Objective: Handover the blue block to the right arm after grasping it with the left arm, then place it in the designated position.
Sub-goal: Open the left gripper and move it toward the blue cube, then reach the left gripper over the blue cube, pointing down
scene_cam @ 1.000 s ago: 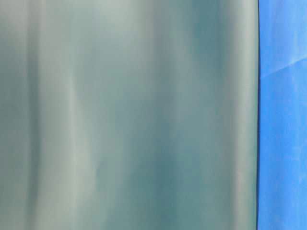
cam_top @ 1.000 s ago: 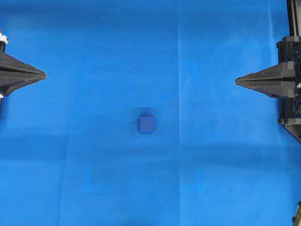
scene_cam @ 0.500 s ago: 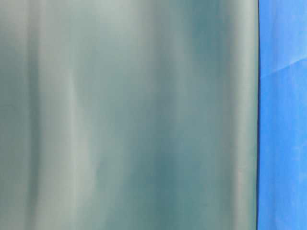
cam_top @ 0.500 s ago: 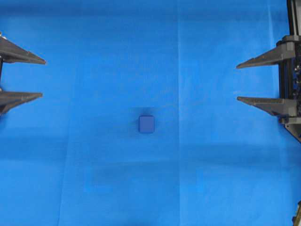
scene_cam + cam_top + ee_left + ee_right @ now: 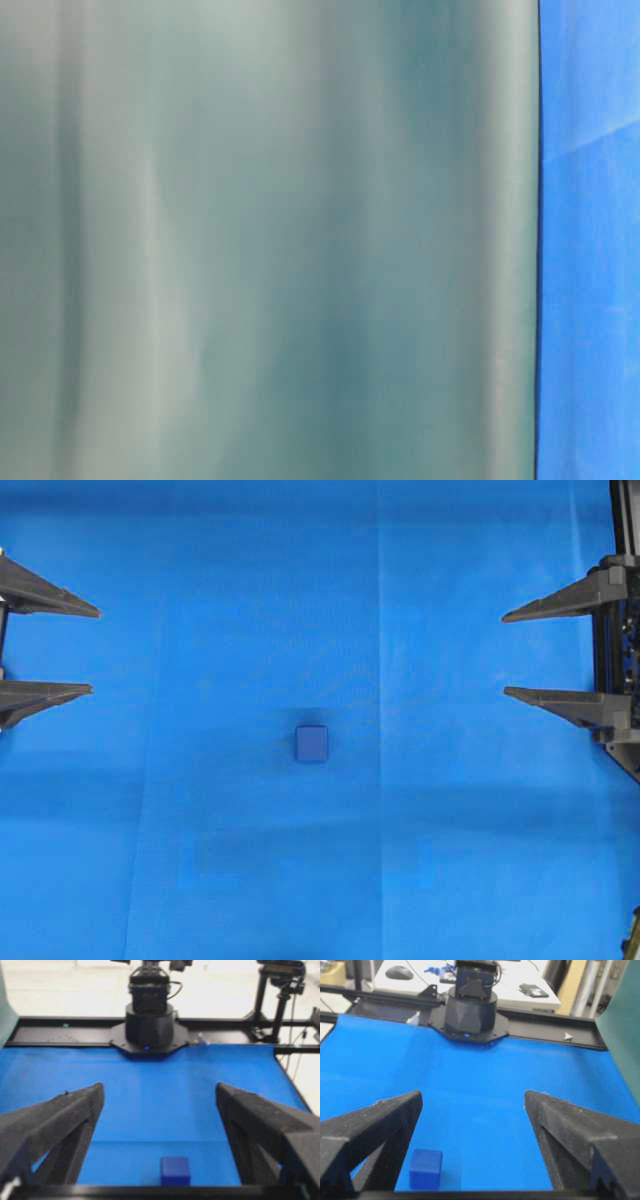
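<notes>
The blue block point(image 5: 311, 744) is a small dark-blue cube lying on the bright blue cloth near the middle of the table. It also shows in the left wrist view point(image 5: 175, 1170) and in the right wrist view point(image 5: 426, 1168). My left gripper point(image 5: 93, 649) is open and empty at the left edge, far from the block. In its wrist view point(image 5: 160, 1091) the jaws stand wide apart. My right gripper point(image 5: 504, 655) is open and empty at the right edge, also far from the block. Its wrist view point(image 5: 473, 1097) shows wide jaws too.
The blue cloth point(image 5: 320, 880) covers the whole table. The right arm's black base point(image 5: 149, 1025) stands at the far table edge in the left wrist view, the left arm's base point(image 5: 470, 1012) in the right wrist view. A grey-green panel point(image 5: 270, 240) fills most of the table-level view.
Both grippers were shut one second ago and have opened wide. The block has not moved.
</notes>
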